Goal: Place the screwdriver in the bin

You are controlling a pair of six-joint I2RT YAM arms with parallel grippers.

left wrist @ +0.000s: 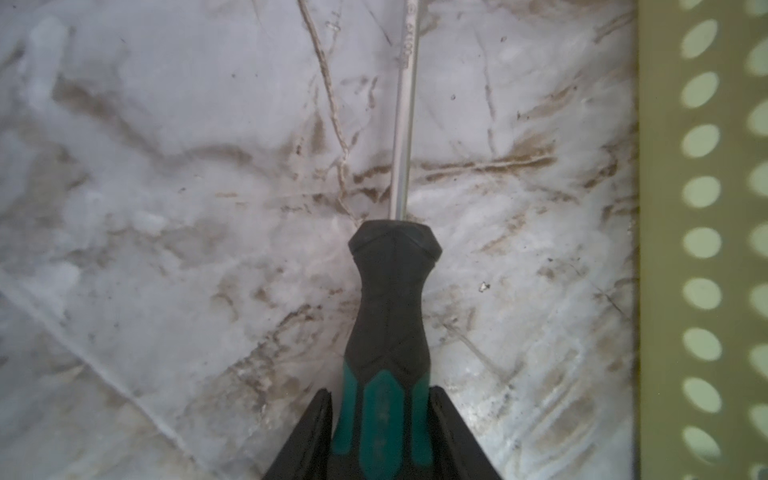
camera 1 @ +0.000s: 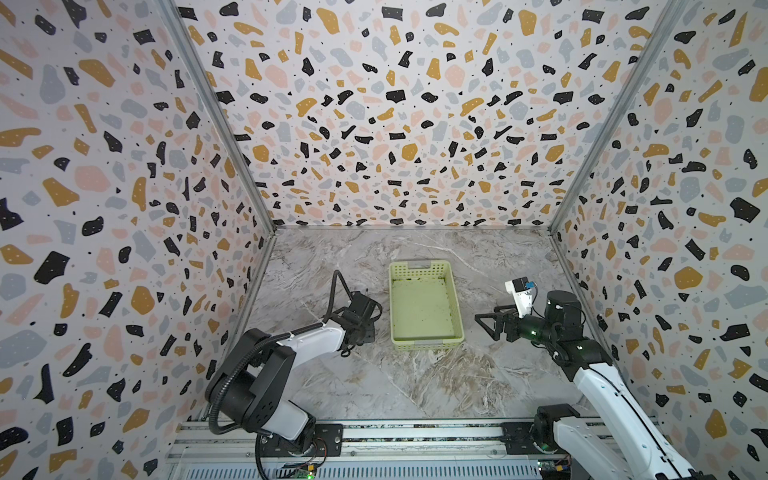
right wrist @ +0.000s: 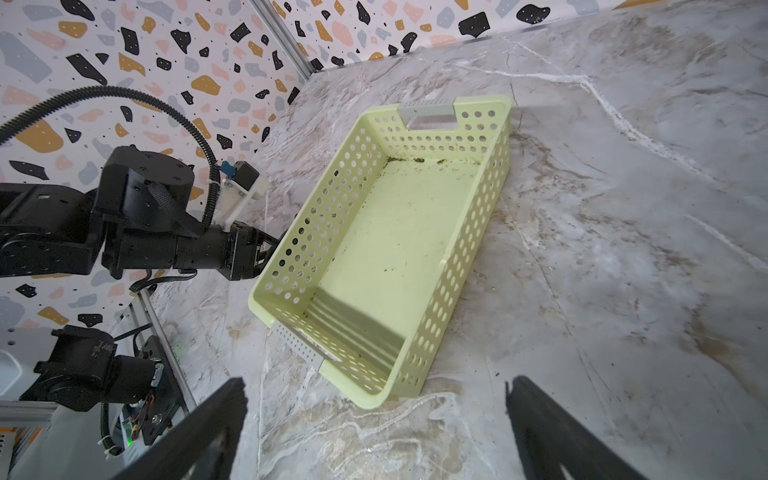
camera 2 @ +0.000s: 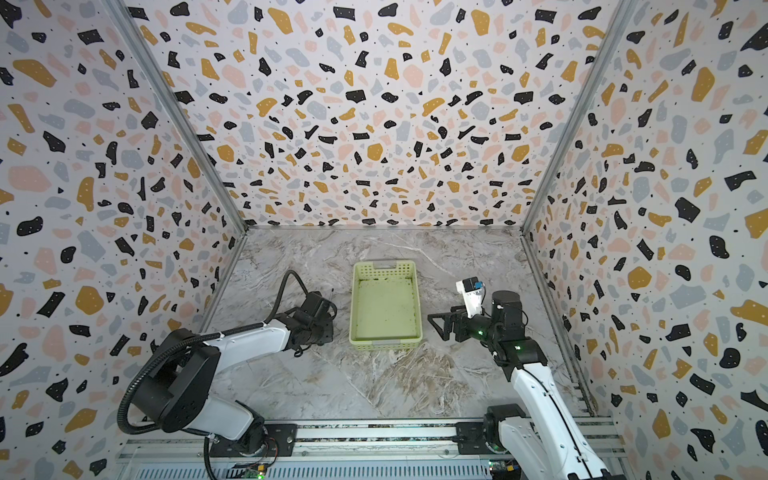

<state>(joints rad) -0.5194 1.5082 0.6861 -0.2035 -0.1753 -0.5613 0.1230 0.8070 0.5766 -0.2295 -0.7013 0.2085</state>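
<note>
Jaws: left jaws closed on the green-and-black handle of the screwdriver (left wrist: 388,307), one finger on each flank of its rear end, as the left wrist view shows; right jaws spread wide and empty, hanging near the opposite long side of the bin (camera 1: 419,271) and pointed toward it. Screwdriver, position: outside the bin, low over the marble surface (camera 1: 415,382) on the side of the left arm (camera 1: 307,338); resting or just clear of the surface, cannot tell. In both top views it is almost wholly hidden under that arm's wrist. Long axis: shaft runs straight out ahead of the left jaws, parallel with the bin's perforated long wall (left wrist: 665,257), which stands just beside it, not touching. Bin: upright, open-topped, holding only a few dark crumbs (right wrist: 405,160). Bearing for the coming move, as judged: bin lies sideways from the held tool, toward the robot's right. The axis already matches the bin's length, so a lift over the near wall and a short sideways carry should serve, with no turn needed. Nearer arm: left.
</note>
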